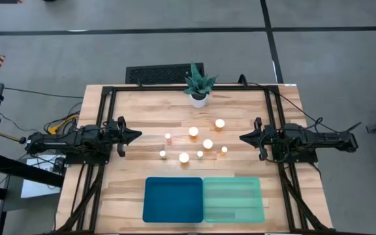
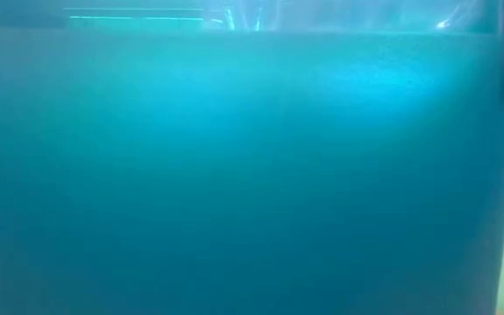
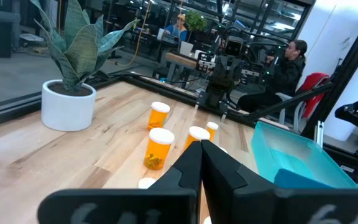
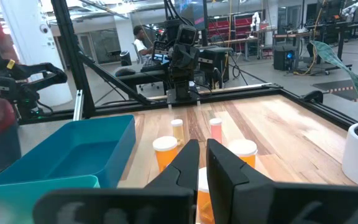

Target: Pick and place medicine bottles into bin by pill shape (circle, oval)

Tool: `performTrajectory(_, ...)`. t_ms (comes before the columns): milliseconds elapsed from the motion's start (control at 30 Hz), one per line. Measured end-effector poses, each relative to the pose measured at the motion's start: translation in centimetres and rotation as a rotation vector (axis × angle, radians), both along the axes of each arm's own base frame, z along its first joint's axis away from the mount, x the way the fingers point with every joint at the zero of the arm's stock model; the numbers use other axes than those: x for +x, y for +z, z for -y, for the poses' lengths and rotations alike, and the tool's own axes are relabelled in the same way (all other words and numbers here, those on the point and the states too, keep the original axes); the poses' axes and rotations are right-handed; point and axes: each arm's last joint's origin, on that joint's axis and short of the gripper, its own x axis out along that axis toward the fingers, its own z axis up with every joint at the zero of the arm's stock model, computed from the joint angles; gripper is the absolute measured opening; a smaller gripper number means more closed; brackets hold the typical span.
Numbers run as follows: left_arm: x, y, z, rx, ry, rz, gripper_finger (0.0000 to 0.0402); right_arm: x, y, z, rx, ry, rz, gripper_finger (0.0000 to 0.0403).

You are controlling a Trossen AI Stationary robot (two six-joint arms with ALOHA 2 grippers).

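Observation:
Several small amber medicine bottles (image 1: 193, 132) with white caps stand upright in a loose cluster at the middle of the wooden table; they also show as bottles (image 3: 160, 148) in the left wrist view and bottles (image 4: 165, 152) in the right wrist view. At the near edge lie the dark blue bin (image 1: 173, 199) and, touching it, the mint green bin (image 1: 234, 200). My left gripper (image 1: 138, 136) (image 3: 202, 144) hovers level at the left of the cluster, shut and holding nothing. My right gripper (image 1: 243, 138) (image 4: 202, 144) faces it from the right, slightly open and holding nothing.
A white pot with a green spiky plant (image 1: 199, 85) stands at the far edge, behind the bottles. A black grille (image 1: 165, 73) lies on the floor beyond the table. The blue bin's wall (image 2: 234, 175) fills the low view. People sit in the room behind.

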Motion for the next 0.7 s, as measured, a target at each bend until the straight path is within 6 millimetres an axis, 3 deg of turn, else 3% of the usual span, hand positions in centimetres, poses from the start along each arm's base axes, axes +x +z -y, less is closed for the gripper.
performTrajectory(400, -0.01, 0.01, -0.03, 0.011, 0.009, -0.001, 0.0, 0.0, 0.0, 0.0, 0.0, 0.0, 0.0, 0.0042)
performTrajectory(700, -0.02, 0.03, -0.13, -0.243, 0.049, 0.054, 0.0, 0.0, 0.0, 0.0, 0.0, 0.001, 0.0, 0.0042)
